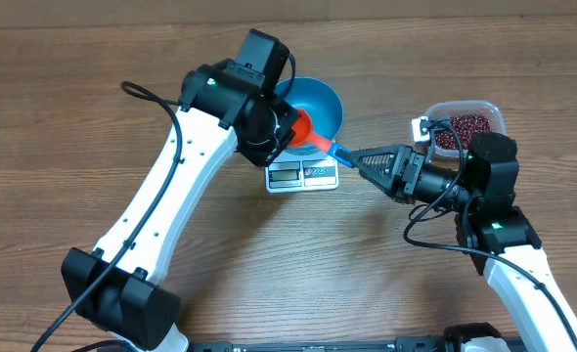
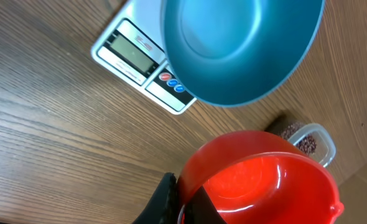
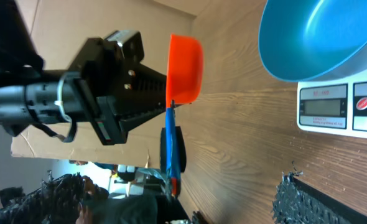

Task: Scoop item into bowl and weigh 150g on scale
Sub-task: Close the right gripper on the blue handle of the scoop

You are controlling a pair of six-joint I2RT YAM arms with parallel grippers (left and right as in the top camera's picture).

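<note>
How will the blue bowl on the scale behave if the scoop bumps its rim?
The bowl looks empty, so it is probably light and easy to shift. On the smooth scale top it may slide. Its sides narrow toward the base, so a rim push could rock it.

A: What does your robot look like from up there?
B: I see my long white left arm [image 1: 166, 191] with round black joints and tiny dark dots along its side. It has a chunky black block [image 1: 122, 298] at its bottom end. My right arm [image 1: 528, 288] is white and black too.
A: Any lights?
B: Yes, a small green light [image 1: 213, 82] glows on each arm. Thin black cables [image 1: 150, 95] loop beside them. My black right gripper [image 1: 355, 155] is pointy like a beak.
</note>
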